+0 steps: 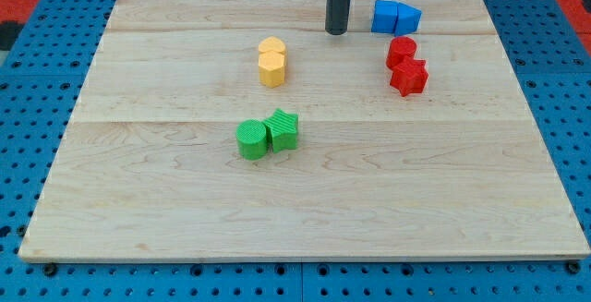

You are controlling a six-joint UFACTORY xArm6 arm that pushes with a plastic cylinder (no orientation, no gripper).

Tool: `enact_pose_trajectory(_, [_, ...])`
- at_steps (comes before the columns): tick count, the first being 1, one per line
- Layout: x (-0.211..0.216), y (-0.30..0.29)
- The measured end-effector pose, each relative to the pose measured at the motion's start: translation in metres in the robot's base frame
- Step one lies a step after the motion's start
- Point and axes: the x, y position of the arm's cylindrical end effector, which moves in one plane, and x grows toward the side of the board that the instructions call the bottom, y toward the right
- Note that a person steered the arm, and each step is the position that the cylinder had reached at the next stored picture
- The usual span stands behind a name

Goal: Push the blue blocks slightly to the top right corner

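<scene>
The main risk, as I judge it, is the far edge; the blue blocks [395,17] already sit close to the far right of the bench [305,219], so a push too long could slide them off; a push off-centre could split the pair or swing one down into the red blocks [406,66] just nearer. My tip [336,31] stands just left of the blue pair, apart from it; there is no gripper on this rod, so nothing is grasped. The blue pair looks like a cube touching a wedge-like piece; the yellow blocks [271,61] and green blocks [268,134] lie well apart.
</scene>
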Motion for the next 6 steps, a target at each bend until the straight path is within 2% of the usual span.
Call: enact_pose_trajectory(6, [-0.0008, -0.0024])
